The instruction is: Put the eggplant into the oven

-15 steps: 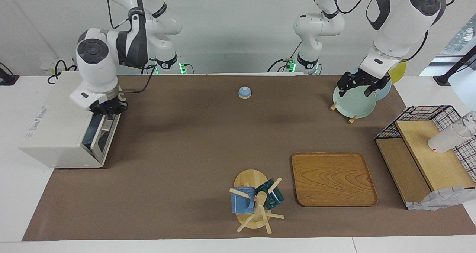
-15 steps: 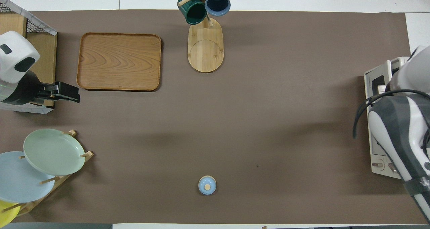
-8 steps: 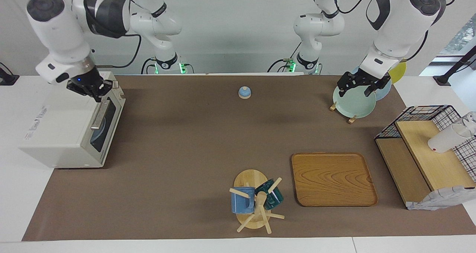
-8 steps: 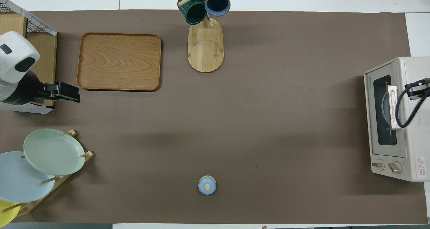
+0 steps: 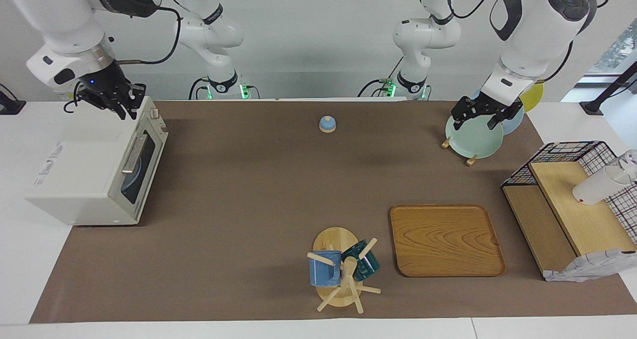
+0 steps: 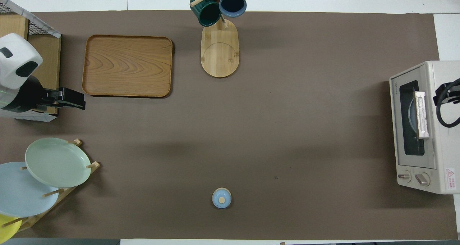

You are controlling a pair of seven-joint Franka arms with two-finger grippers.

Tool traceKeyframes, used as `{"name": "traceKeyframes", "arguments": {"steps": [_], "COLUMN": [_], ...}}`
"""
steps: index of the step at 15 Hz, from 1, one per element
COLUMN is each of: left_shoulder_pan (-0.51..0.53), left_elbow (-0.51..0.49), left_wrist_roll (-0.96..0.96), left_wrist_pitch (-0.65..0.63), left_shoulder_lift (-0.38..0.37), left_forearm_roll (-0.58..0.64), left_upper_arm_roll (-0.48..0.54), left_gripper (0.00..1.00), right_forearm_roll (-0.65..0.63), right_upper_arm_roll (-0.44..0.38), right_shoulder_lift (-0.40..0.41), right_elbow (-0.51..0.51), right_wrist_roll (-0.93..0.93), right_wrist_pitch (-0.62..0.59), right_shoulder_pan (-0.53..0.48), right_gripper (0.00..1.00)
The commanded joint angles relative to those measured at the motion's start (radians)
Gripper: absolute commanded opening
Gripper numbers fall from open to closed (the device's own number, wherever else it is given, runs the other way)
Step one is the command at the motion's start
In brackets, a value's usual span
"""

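Observation:
The white toaster oven (image 5: 84, 179) stands at the right arm's end of the table, its dark glass door shut and its metal bar handle (image 5: 133, 154) free. It also shows in the overhead view (image 6: 440, 148). Something pale blue shows through the glass. The eggplant is out of view. My right gripper (image 5: 119, 101) is open and empty, raised over the oven's top corner nearest the robots. My left gripper (image 5: 478, 116) is open and empty, held over the pale green plate (image 5: 473, 139) in the plate rack; it also shows in the overhead view (image 6: 72, 103).
A wooden tray (image 5: 445, 239) and a mug tree (image 5: 341, 274) with a blue and a green mug lie at the table edge farthest from the robots. A small blue lidded piece (image 5: 327, 124) sits near the robots. A wire-and-wood shelf (image 5: 572, 204) holds a white cup.
The oven door, ajar under my right gripper a second ago, is now shut. My right gripper has lifted off it and risen over the oven's top. The left arm has not moved.

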Motion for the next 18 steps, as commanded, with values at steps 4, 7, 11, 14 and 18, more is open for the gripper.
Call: {"name": "traceKeyframes", "arguments": {"steps": [4,7,11,14,18], "left_shoulder_pan": [0.012,0.014,0.014,0.014,0.012], "left_elbow": [-0.005,-0.005,-0.005,-0.005,-0.005], "left_wrist_roll": [0.003,0.002,0.002,0.003,0.003], "left_wrist_pitch": [-0.007,-0.007,-0.007,-0.007,-0.007], "left_shoulder_lift": [-0.016,-0.016,-0.016,-0.016,-0.016], "left_forearm_roll": [0.021,0.021,0.021,0.021,0.021], "left_upper_arm_roll": [-0.01,-0.01,-0.01,-0.01,-0.01], "left_gripper": [1.0,1.0,1.0,1.0,1.0], "right_forearm_roll": [0.031,0.031,0.034,0.028,0.034], "right_upper_arm_roll": [0.0,-0.005,-0.025,-0.03,-0.046], "right_shoulder_lift": [-0.057,-0.069,-0.06,-0.069,-0.069], "right_elbow": [-0.099,-0.136,-0.13,-0.124,-0.124], "right_wrist_roll": [0.078,0.079,0.076,0.076,0.079], "right_wrist_pitch": [0.032,0.079,0.056,0.069,0.063], "right_shoulder_pan": [0.018,0.014,0.006,0.018,0.02], "right_gripper": [1.0,1.0,1.0,1.0,1.0]}}
